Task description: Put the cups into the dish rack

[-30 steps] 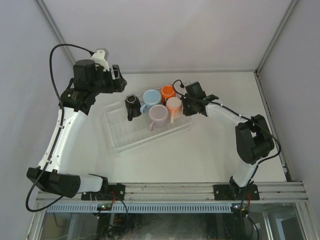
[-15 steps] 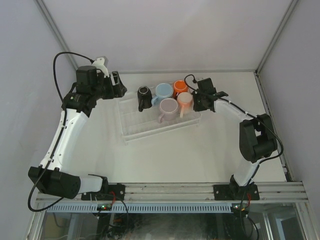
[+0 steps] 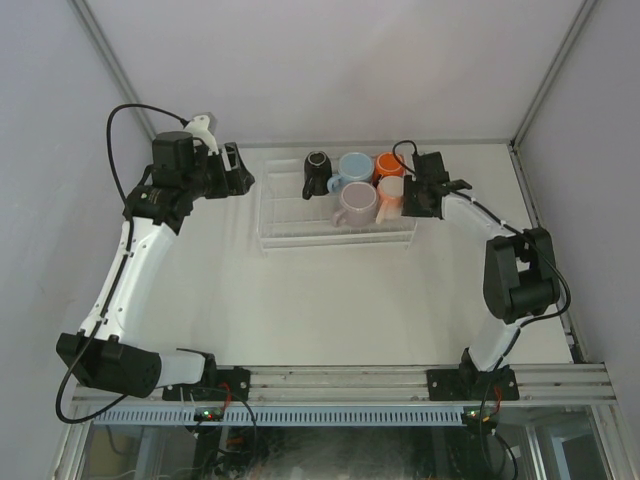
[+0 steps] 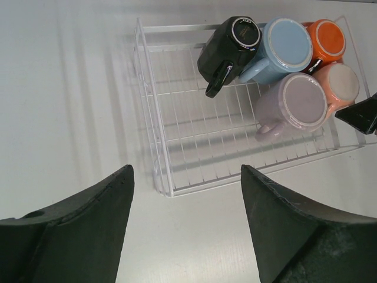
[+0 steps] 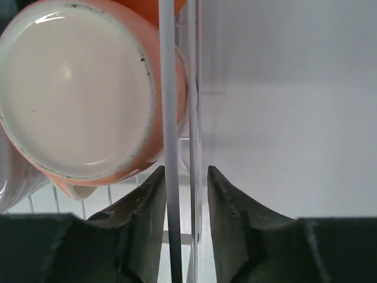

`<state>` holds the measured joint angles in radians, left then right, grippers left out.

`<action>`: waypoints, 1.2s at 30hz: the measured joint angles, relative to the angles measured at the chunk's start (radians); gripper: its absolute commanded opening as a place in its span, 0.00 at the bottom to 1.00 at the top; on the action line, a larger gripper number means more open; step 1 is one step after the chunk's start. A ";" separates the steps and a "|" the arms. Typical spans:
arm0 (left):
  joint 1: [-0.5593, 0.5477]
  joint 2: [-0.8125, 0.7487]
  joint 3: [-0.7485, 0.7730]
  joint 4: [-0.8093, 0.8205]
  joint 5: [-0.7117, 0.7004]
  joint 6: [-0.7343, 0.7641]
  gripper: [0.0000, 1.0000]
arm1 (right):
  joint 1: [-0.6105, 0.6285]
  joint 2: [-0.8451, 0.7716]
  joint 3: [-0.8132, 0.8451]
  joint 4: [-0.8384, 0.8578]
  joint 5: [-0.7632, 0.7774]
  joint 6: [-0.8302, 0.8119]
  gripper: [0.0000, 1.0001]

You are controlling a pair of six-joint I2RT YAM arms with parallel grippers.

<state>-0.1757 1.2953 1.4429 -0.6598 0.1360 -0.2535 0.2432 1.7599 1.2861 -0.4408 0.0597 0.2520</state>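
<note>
The right gripper (image 5: 185, 177) is opening around the right-hand wall of the dish rack (image 5: 193, 88); in the right wrist view the clear rim is seen loose between the 2 fingers (image 5: 138, 224). Just beside that wall, inside the rack, the peach-pink cup (image 5: 82, 94) is seen with its pale underside turned to the camera.

From above, the right gripper (image 3: 413, 203) is found at the rack's right end, and the dish rack (image 3: 290, 225) lies at the far part of the table (image 3: 330, 300). All 5 cups are grouped from its middle to its right end: the black cup (image 3: 316, 172), the light blue cup (image 3: 354, 168) and the orange cup (image 3: 389, 165) along the far side, the lilac cup (image 3: 355, 204) and the peach-pink one nearer. The left end of the rack is bare.

The left gripper (image 3: 240, 180) is held spread wide and grasps nothing, well apart from the rack's left end.
</note>
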 measured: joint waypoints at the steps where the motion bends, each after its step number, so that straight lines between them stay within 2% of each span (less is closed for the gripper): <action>1: 0.000 0.000 0.000 0.000 0.000 0.000 0.78 | -0.001 0.000 0.000 0.000 -0.010 0.018 0.43; 6: 0.000 -0.010 -0.020 0.019 -0.002 0.000 0.82 | 0.007 -0.030 -0.007 0.000 -0.012 0.032 0.54; 10: 0.002 -0.058 -0.099 0.054 -0.006 -0.002 0.99 | 0.027 -0.113 -0.019 -0.008 -0.014 0.043 0.61; 15: 0.005 -0.135 -0.200 0.079 -0.035 -0.026 1.00 | 0.050 -0.268 -0.046 -0.036 -0.020 0.066 0.70; 17: 0.011 -0.160 -0.221 0.083 -0.056 -0.039 1.00 | 0.055 -0.325 -0.061 -0.053 -0.030 0.071 0.80; 18: 0.019 -0.171 -0.230 0.082 -0.064 -0.048 1.00 | 0.056 -0.356 -0.071 -0.066 -0.036 0.074 0.95; 19: 0.031 -0.181 -0.235 0.080 -0.074 -0.055 1.00 | 0.060 -0.386 -0.081 -0.079 -0.040 0.077 0.99; 24: 0.074 -0.206 -0.240 0.068 -0.135 -0.069 1.00 | 0.061 -0.558 -0.157 -0.158 -0.058 0.084 1.00; 28: 0.074 -0.261 -0.297 0.072 -0.243 -0.062 1.00 | 0.055 -0.683 -0.185 -0.234 -0.079 0.089 1.00; 32: 0.077 -0.357 -0.462 0.143 -0.349 0.010 1.00 | 0.019 -0.768 -0.187 -0.279 -0.130 0.096 1.00; 36: 0.084 -0.497 -0.732 0.264 -0.419 0.126 1.00 | -0.026 -0.817 -0.192 -0.297 -0.181 0.097 1.00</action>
<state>-0.0917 0.7979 0.7105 -0.3954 -0.2829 -0.1272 0.2173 0.9428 1.0946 -0.7376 -0.1211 0.3489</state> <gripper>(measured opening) 0.996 0.997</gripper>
